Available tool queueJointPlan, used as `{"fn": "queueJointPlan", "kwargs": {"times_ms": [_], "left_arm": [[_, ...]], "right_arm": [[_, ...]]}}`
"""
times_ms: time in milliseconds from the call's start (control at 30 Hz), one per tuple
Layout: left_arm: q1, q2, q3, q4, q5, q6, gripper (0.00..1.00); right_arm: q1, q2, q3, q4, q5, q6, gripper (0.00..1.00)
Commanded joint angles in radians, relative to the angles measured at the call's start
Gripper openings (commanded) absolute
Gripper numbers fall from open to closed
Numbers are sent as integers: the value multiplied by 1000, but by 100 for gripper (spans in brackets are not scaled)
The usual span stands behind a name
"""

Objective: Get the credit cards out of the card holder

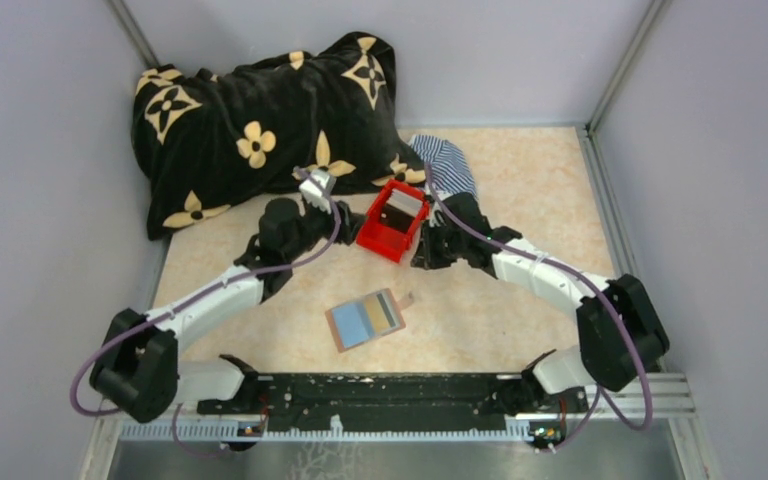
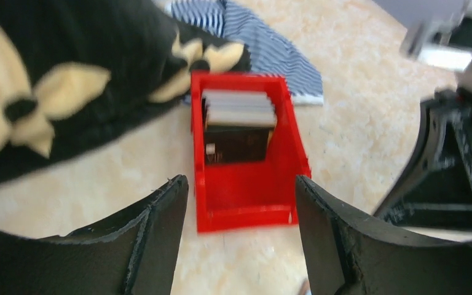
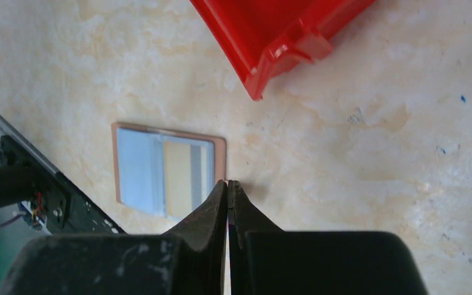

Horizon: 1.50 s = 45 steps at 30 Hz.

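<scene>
Saw a black flower-patterned blanket [image 1: 260,120] heaped at the far left. Noted a striped cloth [image 1: 445,165] beside it, just behind a red box [image 1: 380,238].

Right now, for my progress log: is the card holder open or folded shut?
Open: the card holder lies spread flat, credit cards showing inside.

One camera overlooks my whole table [image 1: 520,310]; both wrist cameras look down close, sharing the red box [image 2: 246,190].
</scene>
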Motion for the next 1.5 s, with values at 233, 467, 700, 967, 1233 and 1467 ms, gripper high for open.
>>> {"fn": "queueJointPlan", "kwargs": {"times_ms": [233,467,700,967,1233,1467], "left_arm": [[-4,-168,-269,124,-127,-251,72],[-4,-163,-293,111,-138,-207,72],[-4,-174,-303,92,-168,-182,73],[-4,-156,-303,113,-161,-175,72],[-4,-82,-285,168,-120,-198,73],[-4,-47,-282,199,-103,-211,76]], "right_arm": [[80,327,359,40,153,-13,0],[105,531,574,-46,281,-56,0],[117,605,608,-60,272,-71,0],[122,520,427,-34,272,-59,0],[122,386,327,-26,261,-53,0],[122,359,390,-34,241,-72,0]]}}
